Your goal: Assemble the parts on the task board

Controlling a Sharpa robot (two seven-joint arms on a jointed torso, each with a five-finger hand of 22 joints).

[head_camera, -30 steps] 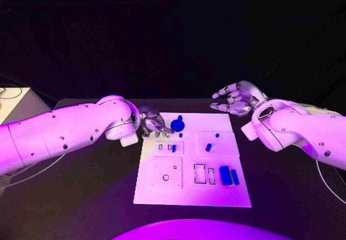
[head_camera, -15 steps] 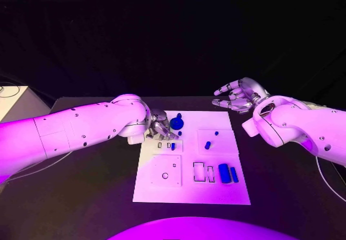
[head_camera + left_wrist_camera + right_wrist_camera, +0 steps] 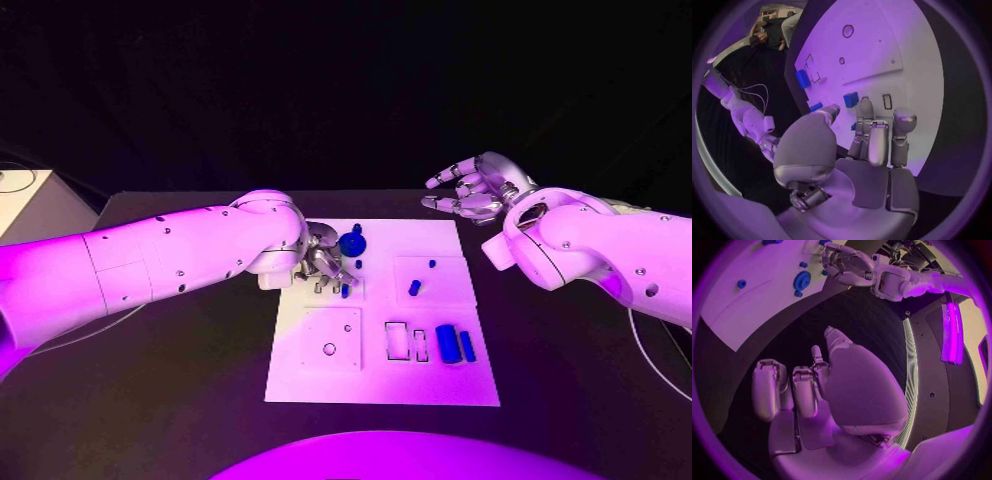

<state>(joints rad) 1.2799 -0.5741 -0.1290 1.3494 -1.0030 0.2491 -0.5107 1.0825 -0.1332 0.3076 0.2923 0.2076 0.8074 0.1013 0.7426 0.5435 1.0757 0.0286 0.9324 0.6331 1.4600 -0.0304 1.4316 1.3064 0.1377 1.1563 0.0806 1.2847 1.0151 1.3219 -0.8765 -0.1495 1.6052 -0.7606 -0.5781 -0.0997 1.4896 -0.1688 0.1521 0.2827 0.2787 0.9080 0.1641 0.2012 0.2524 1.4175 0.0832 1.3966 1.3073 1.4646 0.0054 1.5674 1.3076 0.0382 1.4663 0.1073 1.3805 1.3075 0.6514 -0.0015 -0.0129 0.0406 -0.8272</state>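
The left robot hand (image 3: 323, 258) is low over the far left part of the task board (image 3: 384, 385). Its fingers (image 3: 872, 145) curl down toward a little blue part (image 3: 345, 291) by two small slots. I cannot tell if it has hold of anything.

Just past this hand, on the far side, sits a round blue part (image 3: 353, 243). A bit to its right a small blue part (image 3: 415, 288) rests on a raised square.

Nearer the robot and to the right, two long blue parts (image 3: 456, 345) lie side by side next to open slots. These slots look empty, so most of the job looks not done yet.

The right robot hand (image 3: 473, 191) is up in the air past the board's far right corner, over the dark worktop (image 3: 173, 400). Its fingers are spread and it holds nothing.
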